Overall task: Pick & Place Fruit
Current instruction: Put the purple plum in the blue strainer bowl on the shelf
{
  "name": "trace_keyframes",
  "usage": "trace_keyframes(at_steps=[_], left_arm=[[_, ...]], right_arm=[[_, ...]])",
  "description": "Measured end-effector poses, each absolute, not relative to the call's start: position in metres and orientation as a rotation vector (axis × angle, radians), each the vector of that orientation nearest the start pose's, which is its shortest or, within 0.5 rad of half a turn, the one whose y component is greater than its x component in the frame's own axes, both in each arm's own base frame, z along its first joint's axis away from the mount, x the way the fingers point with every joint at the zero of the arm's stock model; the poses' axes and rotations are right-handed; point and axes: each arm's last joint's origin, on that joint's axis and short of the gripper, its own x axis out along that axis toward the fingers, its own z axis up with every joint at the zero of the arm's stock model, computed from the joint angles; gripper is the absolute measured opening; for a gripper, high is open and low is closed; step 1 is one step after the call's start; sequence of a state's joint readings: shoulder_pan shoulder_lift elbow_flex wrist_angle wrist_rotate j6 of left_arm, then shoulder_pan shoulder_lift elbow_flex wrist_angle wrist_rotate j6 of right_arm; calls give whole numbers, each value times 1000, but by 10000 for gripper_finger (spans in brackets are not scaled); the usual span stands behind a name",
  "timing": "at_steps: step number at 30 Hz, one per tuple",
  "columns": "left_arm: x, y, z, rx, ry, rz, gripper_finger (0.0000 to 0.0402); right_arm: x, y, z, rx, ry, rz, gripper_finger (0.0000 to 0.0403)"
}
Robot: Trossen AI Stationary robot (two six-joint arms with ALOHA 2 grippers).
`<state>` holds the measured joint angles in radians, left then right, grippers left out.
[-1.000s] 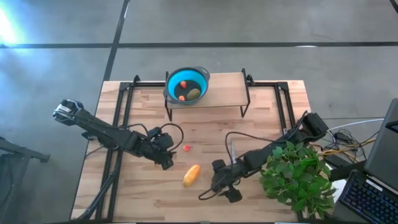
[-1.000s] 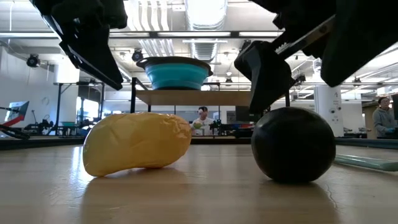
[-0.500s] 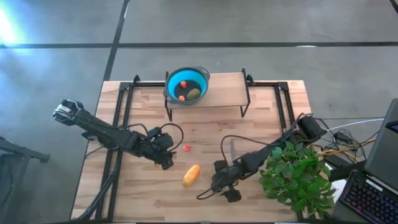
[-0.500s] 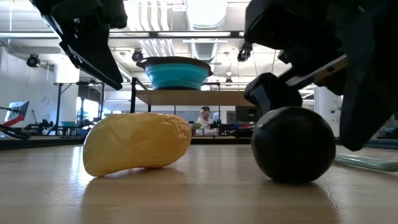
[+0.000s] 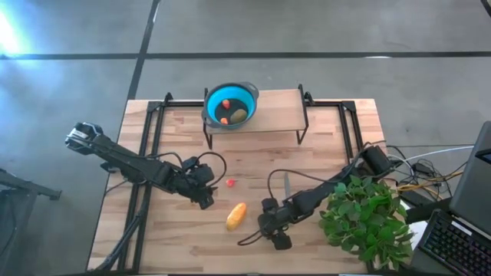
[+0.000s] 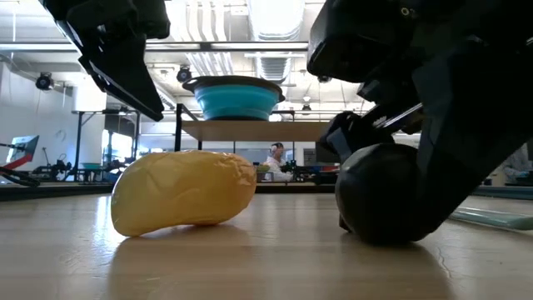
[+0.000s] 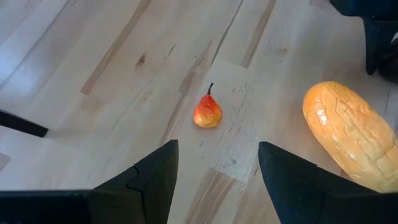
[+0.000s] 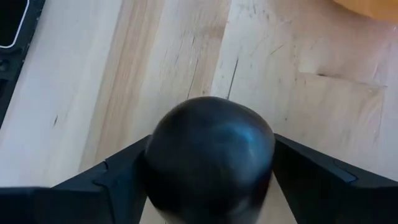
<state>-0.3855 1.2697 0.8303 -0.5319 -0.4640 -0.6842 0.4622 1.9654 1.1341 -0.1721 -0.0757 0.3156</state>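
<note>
The right gripper (image 8: 208, 186) is down on the pale wooden table (image 5: 322, 153), its fingers (image 8: 106, 180) pressed against both sides of the dark round fruit (image 8: 210, 155). The left gripper (image 7: 214, 180) hangs spread above the tiny red fruit (image 7: 208, 112). The yellow-orange fruit (image 6: 183, 200) lies between them. Behind is a bright workshop.

Two dark jointed arms (image 5: 130, 162), black looping cables, matte wedge fingers (image 7: 152, 180).
</note>
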Motion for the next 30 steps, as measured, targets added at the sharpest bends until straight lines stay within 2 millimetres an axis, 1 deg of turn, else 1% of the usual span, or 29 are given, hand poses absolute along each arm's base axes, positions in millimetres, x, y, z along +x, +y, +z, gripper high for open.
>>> trace_keyframes(at_steps=[10, 13, 16, 22, 26, 30], left_arm=[[229, -79, 228, -240, 807, 361, 227], [229, -79, 228, -243, 812, 354, 227], [229, -80, 228, -244, 823, 340, 227], [228, -79, 227, -238, 831, 342, 227], [228, -79, 227, -240, 830, 343, 227], [228, -79, 227, -238, 832, 343, 227]], right_arm=[[341, 172, 125, 107, 1072, 313, 229], [339, 172, 128, 107, 1087, 312, 225], [336, 169, 133, 105, 1105, 303, 231], [337, 158, 154, 101, 1049, 250, 230], [339, 146, 168, 124, 1017, 227, 229], [341, 133, 185, 152, 965, 205, 239]])
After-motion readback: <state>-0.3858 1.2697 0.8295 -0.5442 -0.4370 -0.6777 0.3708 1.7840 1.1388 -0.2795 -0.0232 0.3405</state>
